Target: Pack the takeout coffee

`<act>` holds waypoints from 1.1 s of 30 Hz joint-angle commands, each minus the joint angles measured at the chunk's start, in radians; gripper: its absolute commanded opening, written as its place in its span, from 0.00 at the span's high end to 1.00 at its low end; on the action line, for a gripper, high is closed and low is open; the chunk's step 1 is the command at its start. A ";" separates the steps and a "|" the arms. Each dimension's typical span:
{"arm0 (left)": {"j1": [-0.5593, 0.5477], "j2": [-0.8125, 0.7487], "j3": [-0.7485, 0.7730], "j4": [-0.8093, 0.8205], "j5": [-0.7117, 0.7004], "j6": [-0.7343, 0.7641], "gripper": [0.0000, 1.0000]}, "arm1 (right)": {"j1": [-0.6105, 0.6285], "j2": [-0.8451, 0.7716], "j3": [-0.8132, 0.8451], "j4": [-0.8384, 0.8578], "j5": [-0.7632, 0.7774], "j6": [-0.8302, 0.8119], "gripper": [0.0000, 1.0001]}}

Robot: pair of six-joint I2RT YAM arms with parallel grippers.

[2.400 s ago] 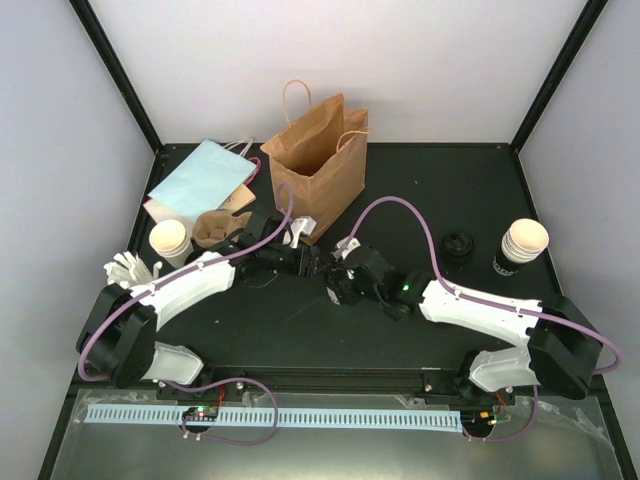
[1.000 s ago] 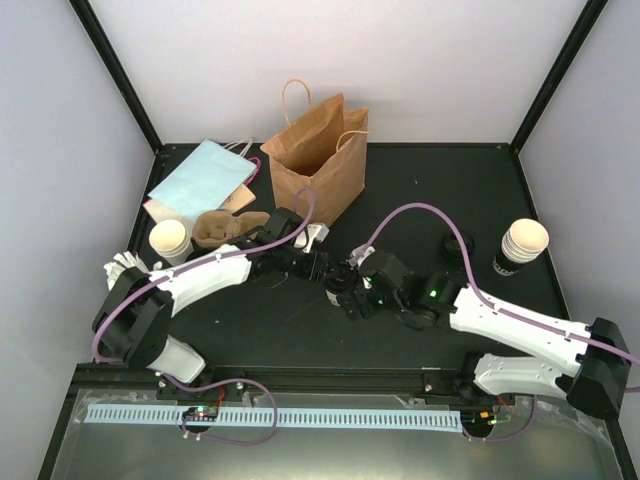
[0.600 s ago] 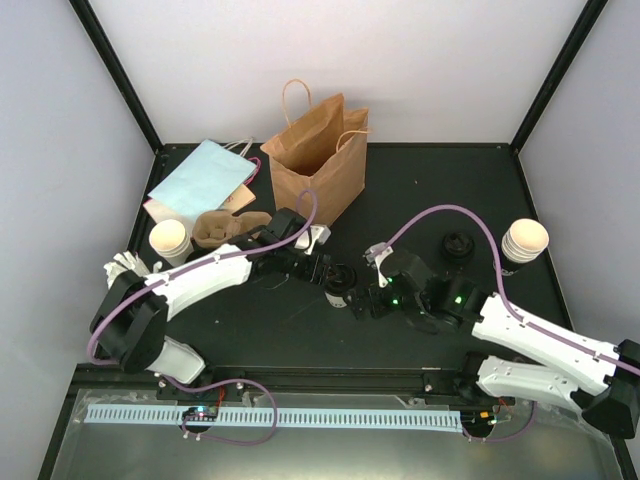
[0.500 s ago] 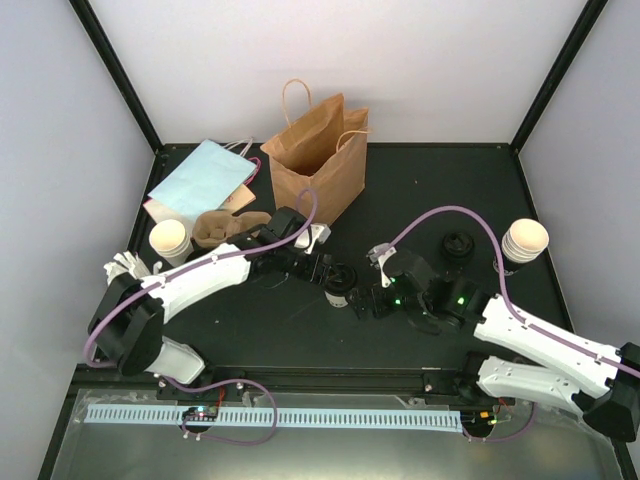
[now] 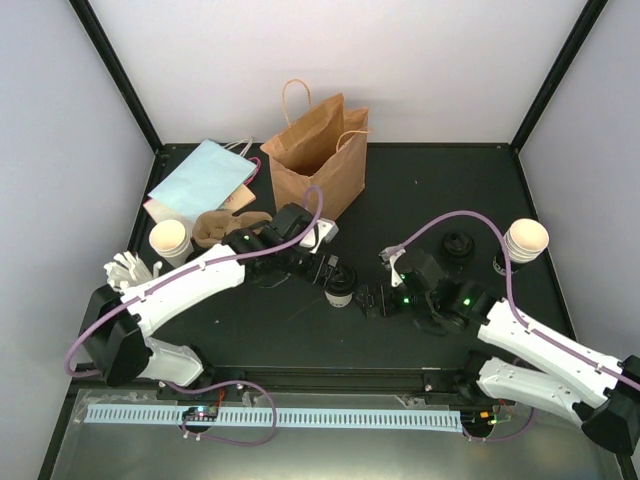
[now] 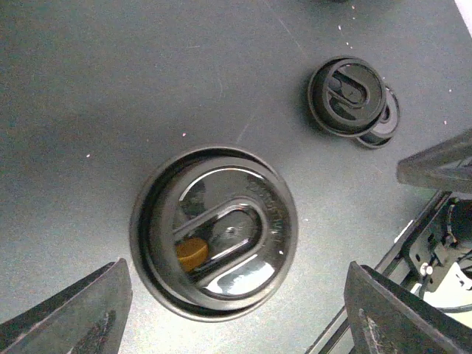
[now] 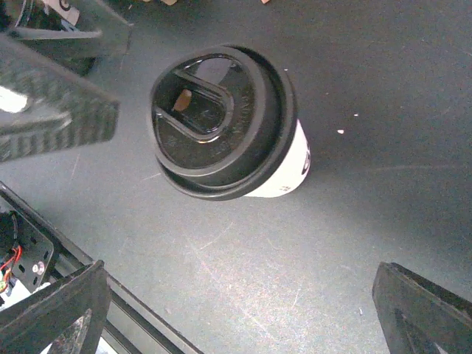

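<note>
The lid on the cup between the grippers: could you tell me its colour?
The lid is glossy black, clearest in the left wrist view.

Black-lidded white cup (image 7: 221,125), brown bag (image 5: 320,170), pale-blue bag (image 5: 200,178), black table (image 5: 430,190)

white arms (image 5: 190,285) with black joints (image 5: 118,348) and purple cables (image 5: 470,214).

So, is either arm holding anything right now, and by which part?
Nothing is held. The left gripper and right gripper both have jaws open, clear of the black-lidded paper cup standing between them.
</note>
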 commanded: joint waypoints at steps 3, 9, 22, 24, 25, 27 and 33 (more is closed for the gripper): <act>-0.114 -0.015 0.125 -0.153 -0.226 0.069 0.08 | -0.047 -0.038 -0.028 0.040 -0.068 0.042 0.01; -0.153 -0.014 0.146 -0.171 -0.278 0.084 0.01 | -0.054 -0.036 -0.045 0.080 -0.108 0.114 0.01; -0.215 0.077 0.181 -0.174 -0.288 0.031 0.01 | -0.196 -0.048 -0.110 0.158 -0.286 0.128 0.14; -0.220 0.108 0.203 -0.191 -0.303 0.003 0.02 | -0.201 -0.030 -0.105 0.161 -0.304 0.114 0.19; -0.221 0.122 0.213 -0.205 -0.314 -0.008 0.03 | -0.203 -0.021 -0.102 0.161 -0.310 0.110 0.21; -0.222 0.146 0.231 -0.226 -0.343 -0.036 0.03 | -0.208 -0.008 -0.100 0.159 -0.312 0.109 0.27; -0.222 0.188 0.250 -0.239 -0.412 -0.083 0.03 | -0.256 -0.002 -0.135 0.231 -0.347 0.141 0.37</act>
